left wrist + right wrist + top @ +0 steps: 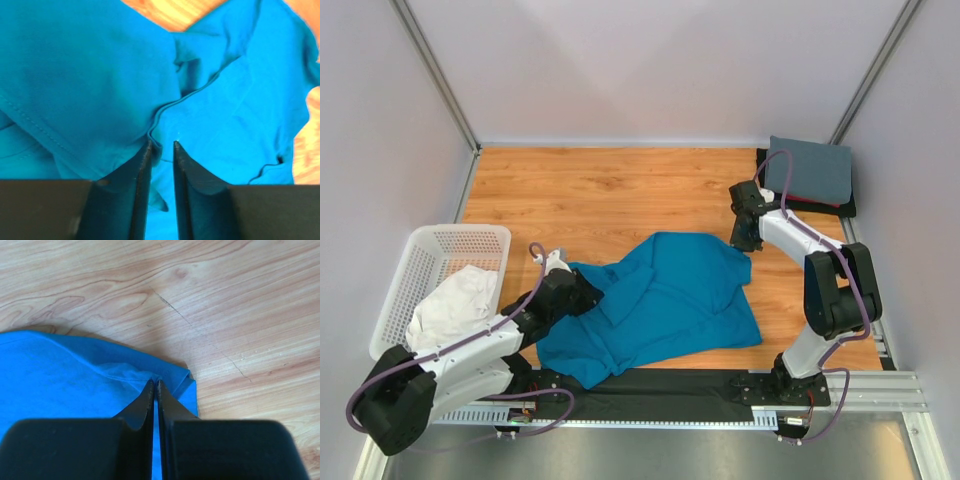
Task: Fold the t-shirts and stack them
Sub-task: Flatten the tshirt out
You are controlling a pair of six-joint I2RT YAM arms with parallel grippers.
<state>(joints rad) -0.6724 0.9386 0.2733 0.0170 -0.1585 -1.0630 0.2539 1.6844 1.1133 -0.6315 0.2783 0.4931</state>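
Observation:
A teal-blue t-shirt (670, 300) lies crumpled and partly spread in the middle of the wooden table. My left gripper (588, 292) is low over its left edge. In the left wrist view the fingers (162, 144) stand a narrow gap apart around a hem fold of the teal fabric (240, 100). My right gripper (742, 240) is at the shirt's far right corner. There it (155, 382) is shut on the teal cloth (60, 375), which puckers at the tips. A slate-grey t-shirt (810, 170) lies folded at the back right on dark cloth. A white t-shirt (455, 305) sits in the basket.
A white mesh laundry basket (420, 255) stands at the left edge of the table. Bare wood (610, 195) stretches behind the teal shirt. White walls and metal frame posts close in the table. A black strip runs along the near edge by the arm bases.

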